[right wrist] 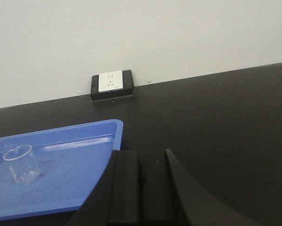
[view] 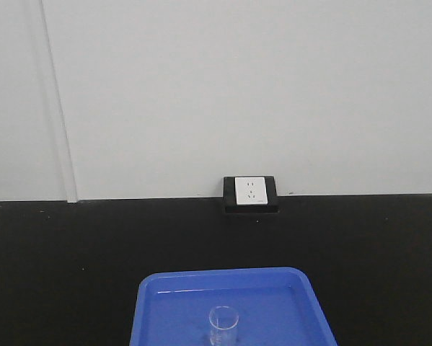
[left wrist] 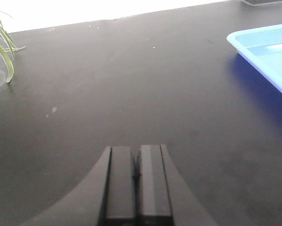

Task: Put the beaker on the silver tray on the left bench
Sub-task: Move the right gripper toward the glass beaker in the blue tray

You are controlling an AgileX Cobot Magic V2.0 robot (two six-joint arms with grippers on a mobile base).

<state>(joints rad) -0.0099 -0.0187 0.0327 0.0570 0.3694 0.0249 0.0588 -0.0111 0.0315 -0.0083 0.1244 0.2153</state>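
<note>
A small clear glass beaker (view: 223, 325) stands upright in a blue tray (view: 165, 310) on the black bench. It also shows in the right wrist view (right wrist: 21, 165), at the left of the blue tray (right wrist: 79, 165). My right gripper (right wrist: 141, 155) is shut and empty, over the tray's right edge, to the right of the beaker. My left gripper (left wrist: 136, 153) is shut and empty above bare black bench, left of the blue tray's corner (left wrist: 263, 44). No silver tray is in view.
A black wall socket box with a white outlet (view: 251, 193) sits at the back of the bench against the white wall; it also shows in the right wrist view (right wrist: 111, 84). Green plant leaves (left wrist: 2, 44) reach in at the far left of the left wrist view.
</note>
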